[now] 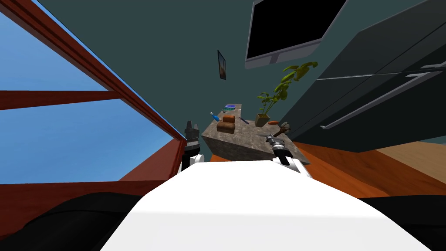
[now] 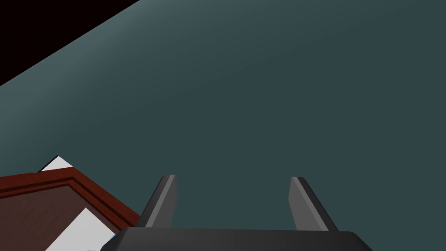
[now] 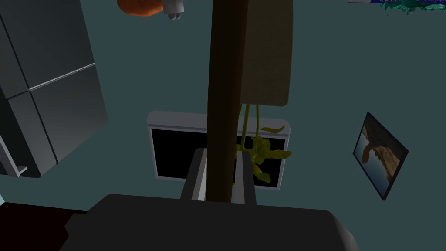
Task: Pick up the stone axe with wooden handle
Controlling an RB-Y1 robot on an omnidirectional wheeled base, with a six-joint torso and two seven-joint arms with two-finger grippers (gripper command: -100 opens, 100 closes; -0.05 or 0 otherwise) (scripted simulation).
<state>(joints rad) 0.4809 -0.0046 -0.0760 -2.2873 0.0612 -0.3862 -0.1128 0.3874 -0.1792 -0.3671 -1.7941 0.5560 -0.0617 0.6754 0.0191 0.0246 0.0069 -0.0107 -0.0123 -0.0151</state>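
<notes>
The axe shows as a small brown shape at the right edge of the stone-topped table. My right gripper is right beside it. In the right wrist view its two fingers press both sides of the dark brown handle, which runs straight out past them; the right gripper is shut on it. The axe's head is not clear in any view. My left gripper hangs off the table's left corner, and in its wrist view the left gripper stands open and empty.
On the table are a potted plant, an orange object, brown loaves, a blue bottle and a blue box. Dark cabinets stand close on the right. A red-framed window lies left.
</notes>
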